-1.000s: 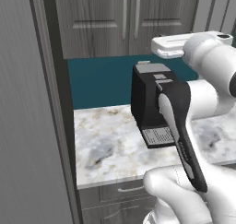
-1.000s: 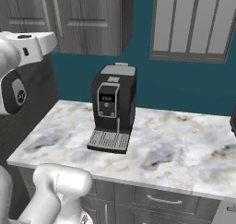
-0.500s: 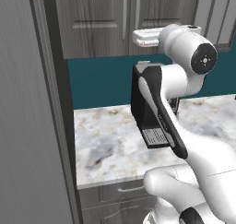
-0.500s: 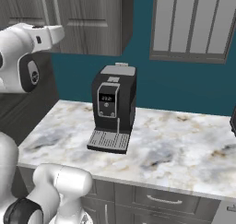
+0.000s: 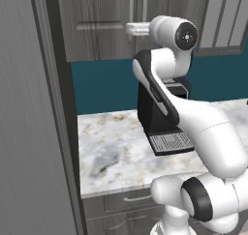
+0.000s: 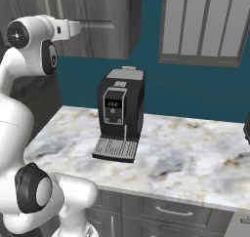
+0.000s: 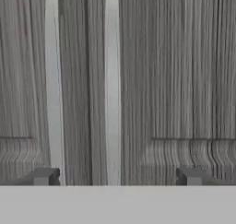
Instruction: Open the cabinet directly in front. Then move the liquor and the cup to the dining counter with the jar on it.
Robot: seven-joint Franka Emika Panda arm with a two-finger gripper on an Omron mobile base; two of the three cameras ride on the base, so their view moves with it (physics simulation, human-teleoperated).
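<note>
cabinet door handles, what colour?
Silver bar handles on the grey wood-grain cabinet; clearest in the hand view.

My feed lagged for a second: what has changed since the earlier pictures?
The arm's hand swung left across the grey wood-grain wall cabinet towards its silver bar handles, jaws open, nothing grasped. The cabinet doors stayed shut; the black coffee machine stayed put on the marble worktop.

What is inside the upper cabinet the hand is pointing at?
Nothing inside shows: both doors of the cabinet are shut, with the two silver bar handles side by side. The open gripper faces them. Whatever the cabinet holds is covered by the doors.
</note>
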